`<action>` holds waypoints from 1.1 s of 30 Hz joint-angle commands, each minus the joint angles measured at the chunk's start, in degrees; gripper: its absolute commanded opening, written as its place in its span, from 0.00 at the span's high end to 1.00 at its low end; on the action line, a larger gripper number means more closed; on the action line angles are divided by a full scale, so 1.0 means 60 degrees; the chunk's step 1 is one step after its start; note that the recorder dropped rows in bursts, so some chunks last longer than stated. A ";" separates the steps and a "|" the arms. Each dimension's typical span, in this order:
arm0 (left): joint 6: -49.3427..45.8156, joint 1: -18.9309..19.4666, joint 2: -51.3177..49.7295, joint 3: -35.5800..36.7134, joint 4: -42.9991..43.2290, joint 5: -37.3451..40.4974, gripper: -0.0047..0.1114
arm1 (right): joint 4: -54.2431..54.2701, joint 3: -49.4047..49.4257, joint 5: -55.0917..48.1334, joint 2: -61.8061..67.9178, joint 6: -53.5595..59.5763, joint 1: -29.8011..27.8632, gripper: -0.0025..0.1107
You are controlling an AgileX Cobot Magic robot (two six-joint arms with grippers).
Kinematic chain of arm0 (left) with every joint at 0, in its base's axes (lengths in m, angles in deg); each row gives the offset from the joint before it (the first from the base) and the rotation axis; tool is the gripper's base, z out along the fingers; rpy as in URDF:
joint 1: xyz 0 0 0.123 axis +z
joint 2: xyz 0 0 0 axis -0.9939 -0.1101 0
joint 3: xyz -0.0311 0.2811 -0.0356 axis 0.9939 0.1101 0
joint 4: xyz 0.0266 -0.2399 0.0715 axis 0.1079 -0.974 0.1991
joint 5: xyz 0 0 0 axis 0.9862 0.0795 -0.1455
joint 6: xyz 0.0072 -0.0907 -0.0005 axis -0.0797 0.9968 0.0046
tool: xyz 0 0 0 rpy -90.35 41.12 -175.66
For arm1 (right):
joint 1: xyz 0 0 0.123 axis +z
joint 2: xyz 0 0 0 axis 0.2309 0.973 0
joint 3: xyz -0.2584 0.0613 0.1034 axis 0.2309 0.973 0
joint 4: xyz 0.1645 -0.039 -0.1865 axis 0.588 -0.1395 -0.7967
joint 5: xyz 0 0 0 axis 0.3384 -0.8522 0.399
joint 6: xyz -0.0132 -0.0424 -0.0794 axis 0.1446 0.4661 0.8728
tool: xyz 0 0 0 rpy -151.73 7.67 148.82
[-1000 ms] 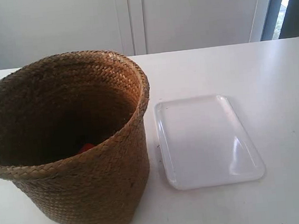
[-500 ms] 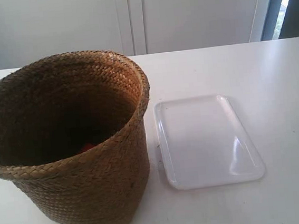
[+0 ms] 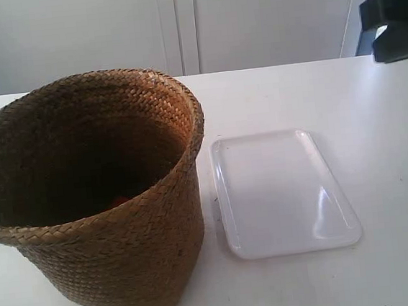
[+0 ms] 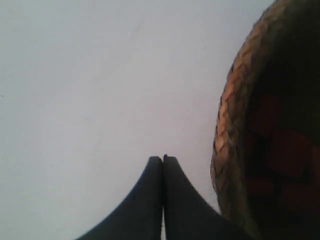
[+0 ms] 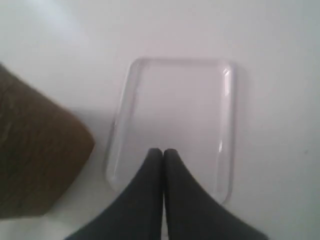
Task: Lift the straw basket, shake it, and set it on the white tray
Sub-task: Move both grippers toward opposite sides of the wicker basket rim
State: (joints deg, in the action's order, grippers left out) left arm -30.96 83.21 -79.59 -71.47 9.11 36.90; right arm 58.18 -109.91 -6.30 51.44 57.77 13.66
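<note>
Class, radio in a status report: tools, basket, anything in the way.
Left tool shut, empty, beside straw basket. Right tool shut, empty, facing white tray. Basket on table, unlifted. Nothing on tray.

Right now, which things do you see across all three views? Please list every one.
straw basket: one, brown, upright on the table beside the tray.
red items: number unclear, red, inside the basket.
white tray: one, white, flat on the table.
table: one, white, under both.
arm part: one, black, exterior view's upper right edge.
left jaws: one pair, black, shut, beside the basket's rim.
right jaws: one pair, black, shut, above the tray.
</note>
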 commanded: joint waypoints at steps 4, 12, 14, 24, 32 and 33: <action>-0.0929 0.0027 -0.0653 -0.1600 -0.0667 0.1144 0.96 | 0.3068 -0.0998 -0.2072 0.1301 0.1431 0.0098 0.98; -0.1135 0.0027 -0.0687 -0.2248 -0.0976 0.1656 0.57 | 0.4227 -0.1154 -0.2177 0.1508 0.2670 0.1019 0.97; -0.1135 0.0027 -0.0730 -0.2248 -0.0976 0.1749 0.47 | 0.4084 -0.1154 -0.2306 0.1508 0.2952 0.1110 0.93; -0.1135 0.0027 -0.1246 -0.2248 -0.1117 0.1770 0.43 | 0.4567 -0.1154 -0.2360 0.1545 0.2941 0.1110 0.38; -0.2055 0.0027 -0.1505 -0.2248 -0.1981 0.1576 0.43 | 0.4657 -0.1154 -0.2487 0.2204 0.1136 0.1453 0.34; -0.2055 0.0027 -0.1505 -0.2248 -0.1981 0.1558 0.43 | 0.4699 -0.1154 -0.2501 0.2297 0.1071 0.1588 0.34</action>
State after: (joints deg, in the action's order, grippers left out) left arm -42.09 83.21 -88.76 -85.15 -1.54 46.10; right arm 85.30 -116.64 -20.72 64.14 67.22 21.37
